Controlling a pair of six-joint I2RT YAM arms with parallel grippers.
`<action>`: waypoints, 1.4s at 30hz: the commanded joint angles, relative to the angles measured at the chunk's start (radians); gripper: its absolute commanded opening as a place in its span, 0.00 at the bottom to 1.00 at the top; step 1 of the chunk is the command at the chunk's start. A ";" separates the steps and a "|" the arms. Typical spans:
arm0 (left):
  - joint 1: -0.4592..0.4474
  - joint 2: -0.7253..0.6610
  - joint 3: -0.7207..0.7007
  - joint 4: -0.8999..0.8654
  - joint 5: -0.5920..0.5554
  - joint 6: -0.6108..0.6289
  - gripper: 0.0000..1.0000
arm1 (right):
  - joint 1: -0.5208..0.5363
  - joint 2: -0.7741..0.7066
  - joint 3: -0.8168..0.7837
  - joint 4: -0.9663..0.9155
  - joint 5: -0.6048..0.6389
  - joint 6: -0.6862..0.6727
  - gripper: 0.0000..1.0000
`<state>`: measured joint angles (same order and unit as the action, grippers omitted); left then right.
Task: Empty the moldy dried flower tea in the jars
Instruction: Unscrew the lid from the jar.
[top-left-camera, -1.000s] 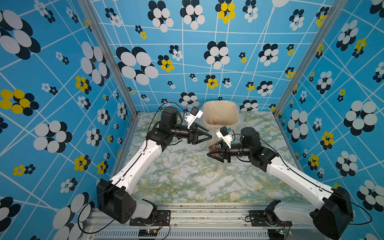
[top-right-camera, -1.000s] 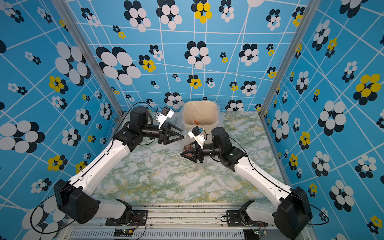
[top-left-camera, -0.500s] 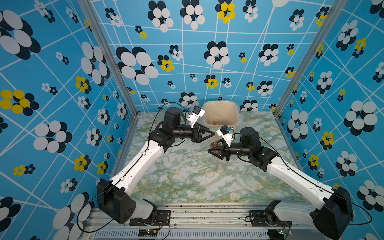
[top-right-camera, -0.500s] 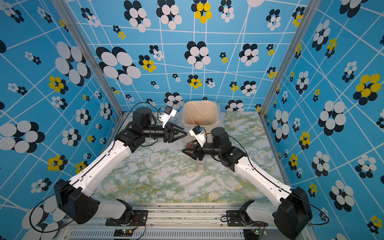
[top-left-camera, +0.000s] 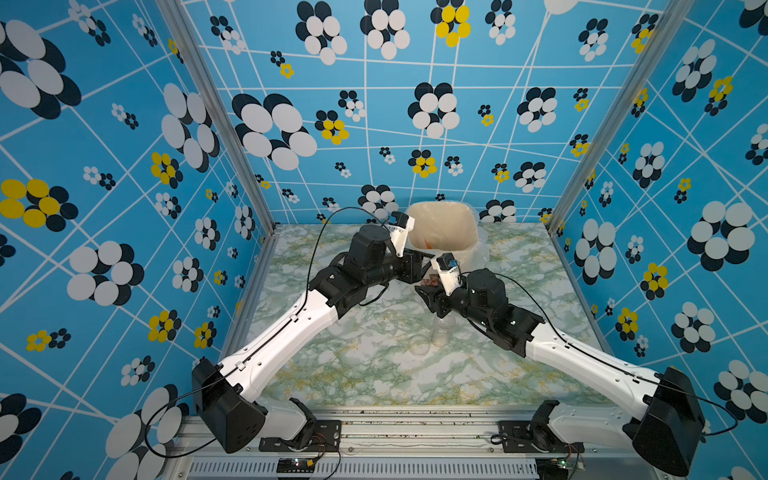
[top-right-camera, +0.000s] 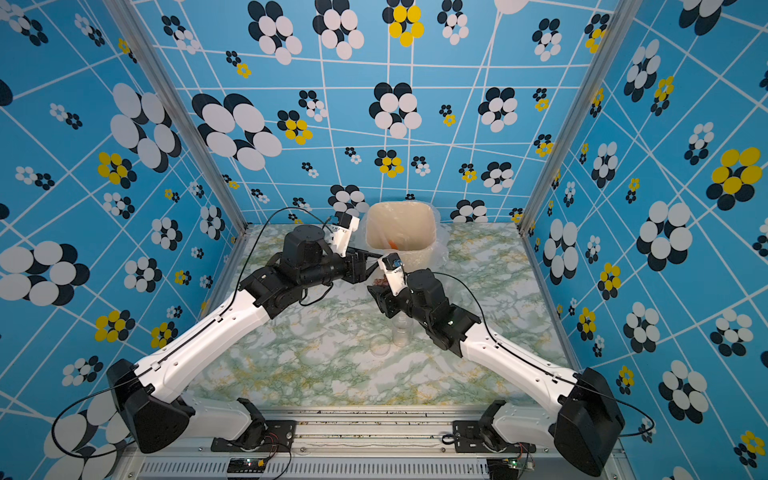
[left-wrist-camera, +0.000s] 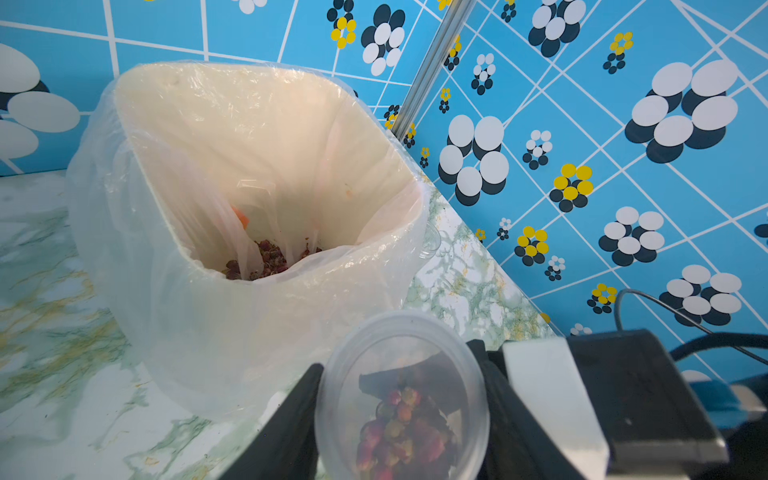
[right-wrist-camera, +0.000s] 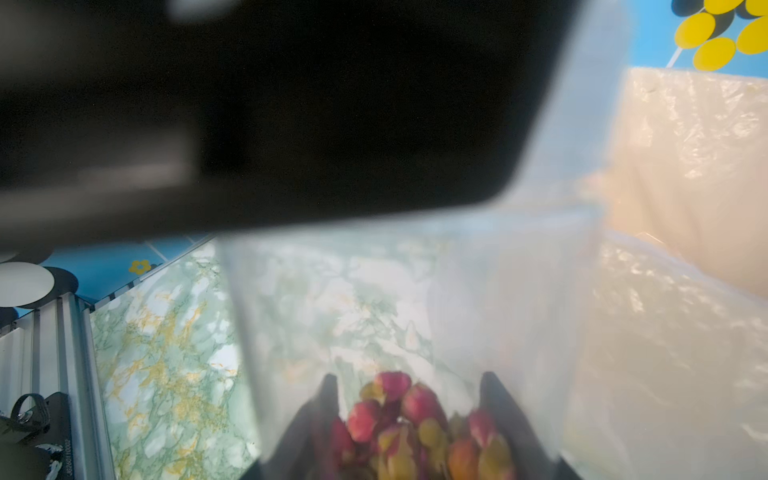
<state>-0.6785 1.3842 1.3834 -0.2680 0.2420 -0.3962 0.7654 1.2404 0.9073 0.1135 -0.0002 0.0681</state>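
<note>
Clear held jar: the small clear cylindrical plastic jar (top-left-camera: 432, 282) hangs tilted above the table, just in front of the bin, about midway between left and right, where the two arms meet.
Tea: the moldy dried flower tea (right-wrist-camera: 415, 428), reddish-pink and yellowish buds, lies heaped inside this jar at the end nearest the right arm.
Lid: the flat round clear lid (left-wrist-camera: 399, 332) sits on the jar and faces the left arm.
Right gripper: the right gripper (right-wrist-camera: 409, 419) is clenched on the jar's body, one black finger on each side.
Left gripper: the left gripper (left-wrist-camera: 397, 357) has its black fingers flanking the lid's rim. I cannot tell whether they press on it or only stand beside it.
Bin: the big beige bin lined with a clear plastic bag (top-left-camera: 442, 210) stands at the far middle of the table. Reddish-brown flower bits (left-wrist-camera: 266, 259) and a small orange scrap (left-wrist-camera: 241, 217) lie in its bottom.
Second jar: another clear jar (top-left-camera: 442, 332), apparently empty, stands upright nearer than the held one, beside the right arm. A loose clear round lid (top-left-camera: 419, 345) lies just left of it.
Table: green-and-white marbled tabletop (top-left-camera: 353, 365).
</note>
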 joint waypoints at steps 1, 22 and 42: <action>-0.006 -0.009 0.020 -0.059 0.038 0.081 0.53 | -0.015 -0.042 0.000 0.044 -0.006 -0.002 0.00; 0.251 -0.076 -0.090 0.167 0.871 0.167 1.00 | -0.107 -0.027 0.106 -0.162 -0.584 -0.048 0.00; 0.286 -0.017 -0.092 0.205 1.003 0.131 0.80 | -0.109 -0.004 0.108 -0.081 -0.814 0.039 0.00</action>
<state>-0.3996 1.3636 1.2987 -0.0742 1.2274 -0.2687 0.6601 1.2316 0.9890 -0.0029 -0.7856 0.0921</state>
